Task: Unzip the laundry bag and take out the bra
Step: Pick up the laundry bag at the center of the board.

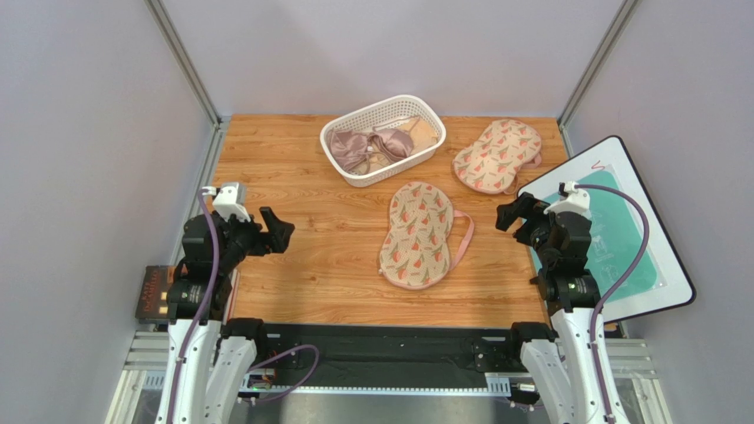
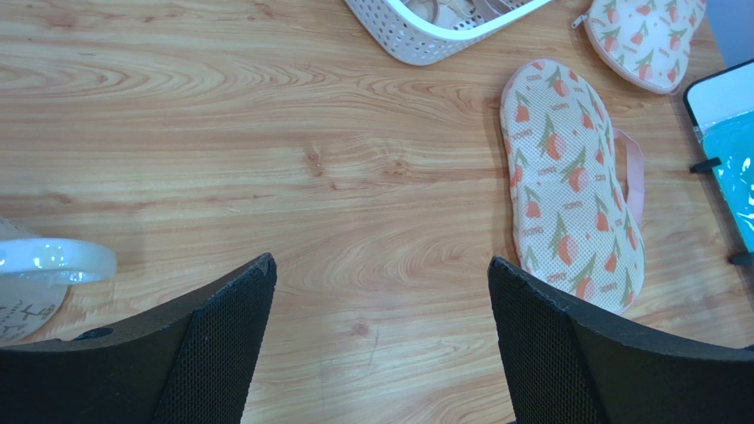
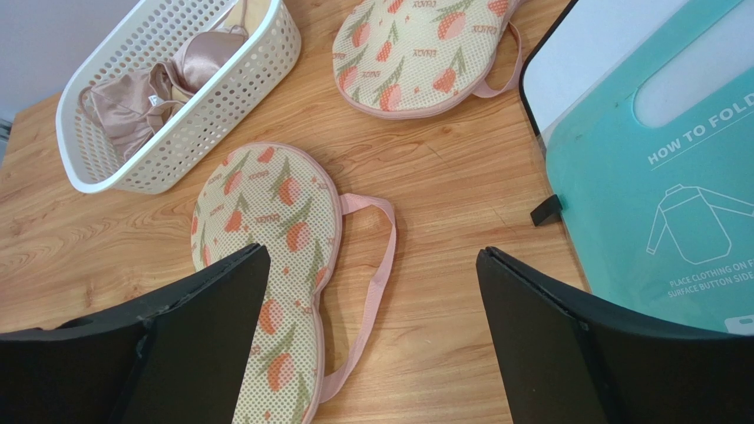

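Start from both spread wide, empty: left gripper (image 1: 281, 228), right gripper (image 1: 511, 215). Pin bag (image 1: 423, 234), flat mid-table at 5 o'clock of basket (image 1: 382, 139), with one; hunt zip pull with other, tugging slowly. Bra seen in basket.

Beige laundry bag (image 1: 417, 235) with pink-red flowers, green leaves; white basket (image 1: 398, 164)

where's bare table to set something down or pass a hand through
Widest bare wood: the left half of the table, from the left gripper to the basket and the laundry bag. A narrower strip runs between that bag and the right gripper. Crowded at far right, where basket, second bag and folding board sit close.
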Controlling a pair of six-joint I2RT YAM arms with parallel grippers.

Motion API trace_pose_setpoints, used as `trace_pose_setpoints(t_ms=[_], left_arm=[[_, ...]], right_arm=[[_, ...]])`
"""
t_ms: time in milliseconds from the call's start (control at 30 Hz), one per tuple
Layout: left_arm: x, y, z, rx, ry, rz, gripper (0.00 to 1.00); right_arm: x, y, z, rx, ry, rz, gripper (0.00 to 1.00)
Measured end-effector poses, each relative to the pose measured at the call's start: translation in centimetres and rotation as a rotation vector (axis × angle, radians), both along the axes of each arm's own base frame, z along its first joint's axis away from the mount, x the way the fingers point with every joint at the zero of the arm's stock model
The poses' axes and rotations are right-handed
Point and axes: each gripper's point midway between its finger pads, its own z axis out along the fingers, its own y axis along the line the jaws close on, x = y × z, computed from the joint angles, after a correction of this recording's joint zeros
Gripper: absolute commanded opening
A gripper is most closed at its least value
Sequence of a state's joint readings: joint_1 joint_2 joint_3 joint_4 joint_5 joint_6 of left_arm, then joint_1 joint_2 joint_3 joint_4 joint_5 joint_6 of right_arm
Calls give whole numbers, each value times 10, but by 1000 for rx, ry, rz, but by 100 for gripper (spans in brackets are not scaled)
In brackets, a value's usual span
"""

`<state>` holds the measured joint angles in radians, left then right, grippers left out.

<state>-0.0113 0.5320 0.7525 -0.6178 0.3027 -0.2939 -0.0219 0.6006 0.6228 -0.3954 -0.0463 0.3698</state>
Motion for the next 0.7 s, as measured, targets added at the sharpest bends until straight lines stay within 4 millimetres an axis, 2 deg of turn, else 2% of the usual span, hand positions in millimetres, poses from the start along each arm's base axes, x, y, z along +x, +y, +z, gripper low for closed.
trace_pose_setpoints(t_ms=[233,500,600,700], left_arm=[[1,4,0,10,-5,25,95],[1,1,-3,0,9,6,86],[2,-6,-8,4,35,-20,85],[-2,-26,-17,19,72,-98,85]], right_arm=[[0,0,0,0,0,0,95],[0,0,0,0,0,2,93],[1,1,-2,3,8,8,92],[2,3,-5,6,19,16,92]])
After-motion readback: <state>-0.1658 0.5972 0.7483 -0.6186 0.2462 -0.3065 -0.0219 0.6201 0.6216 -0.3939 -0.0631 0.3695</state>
